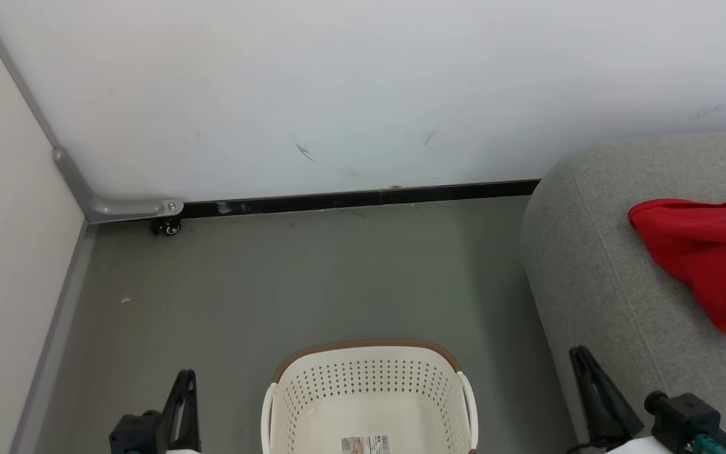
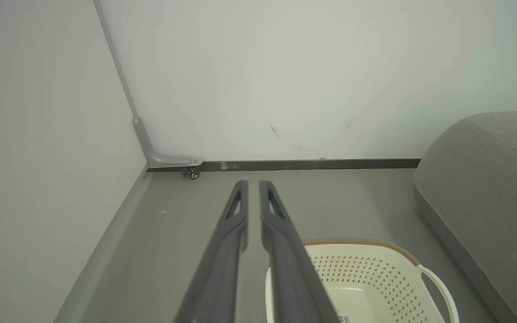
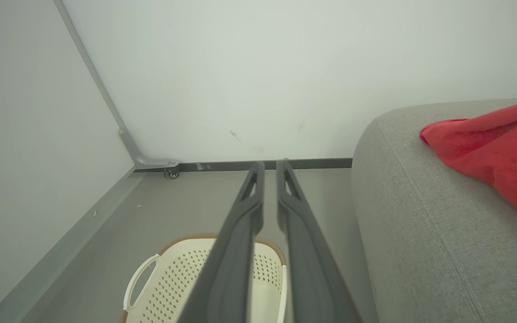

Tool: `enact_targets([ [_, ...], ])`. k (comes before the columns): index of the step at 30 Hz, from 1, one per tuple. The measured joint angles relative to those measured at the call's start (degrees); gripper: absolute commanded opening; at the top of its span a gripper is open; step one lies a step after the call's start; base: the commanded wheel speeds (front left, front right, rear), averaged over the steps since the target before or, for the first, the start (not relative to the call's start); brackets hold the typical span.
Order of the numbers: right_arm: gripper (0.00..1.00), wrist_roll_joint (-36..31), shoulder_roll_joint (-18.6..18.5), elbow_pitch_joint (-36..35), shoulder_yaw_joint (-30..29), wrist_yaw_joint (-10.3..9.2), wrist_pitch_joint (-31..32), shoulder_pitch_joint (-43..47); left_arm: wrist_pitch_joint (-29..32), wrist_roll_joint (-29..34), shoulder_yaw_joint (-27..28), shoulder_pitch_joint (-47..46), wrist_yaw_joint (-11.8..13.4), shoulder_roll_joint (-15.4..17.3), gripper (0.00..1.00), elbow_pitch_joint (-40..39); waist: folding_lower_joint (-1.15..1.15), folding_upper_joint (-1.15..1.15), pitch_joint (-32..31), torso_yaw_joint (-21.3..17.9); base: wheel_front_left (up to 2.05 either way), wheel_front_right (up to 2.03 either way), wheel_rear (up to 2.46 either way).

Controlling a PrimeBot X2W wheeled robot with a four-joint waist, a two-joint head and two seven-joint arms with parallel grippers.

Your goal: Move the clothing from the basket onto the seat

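Note:
The cream perforated basket [image 1: 369, 345] stands on the grey floor at the bottom centre; only a barcode sticker [image 1: 365, 444] shows inside it. Red clothing [image 1: 703, 252] lies on the grey seat [image 1: 590, 271] at the right. My left gripper [image 1: 185, 378] hovers left of the basket, and my right gripper [image 1: 580, 353] is between the basket and the seat. In the left wrist view my left gripper [image 2: 253, 184] has its fingers a narrow gap apart with nothing between them. My right gripper [image 3: 269, 165] looks the same, with the clothing [image 3: 496, 148] to its right.
A white wall with a black baseboard [image 1: 363, 198] closes the far side. A second panel closes the left, joined by a grey corner bracket over a small caster [image 1: 166, 227]. Grey floor [image 1: 312, 277] lies between the basket and the wall.

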Motion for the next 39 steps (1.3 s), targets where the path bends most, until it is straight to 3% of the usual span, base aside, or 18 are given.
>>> enact_targets([
  [9, 0.00, 3.3, 0.1, 1.0, 0.7, 0.00, -0.1, 0.8, 2.1, -3.4, 2.5, 1.0, -1.0, -0.9, 0.00, 2.6, 0.00, 0.00, 0.0, -0.1, 0.00, 0.00, 0.00],
  [23, 0.00, 17.9, 0.1, -0.1, 0.6, 0.00, 0.0, 0.7, 6.6, -15.5, 5.6, -1.1, -3.6, -1.3, 0.00, 3.1, 0.05, 0.00, 0.1, -0.5, 0.00, 0.00, 0.00],
  [39, 0.00, 32.1, -0.6, 0.2, -0.3, 0.00, 1.7, 0.4, 10.6, -28.3, 8.2, -1.3, -6.2, -1.7, 0.00, 2.3, 0.88, 0.00, -0.4, -0.9, 0.00, 0.00, 0.00],
])
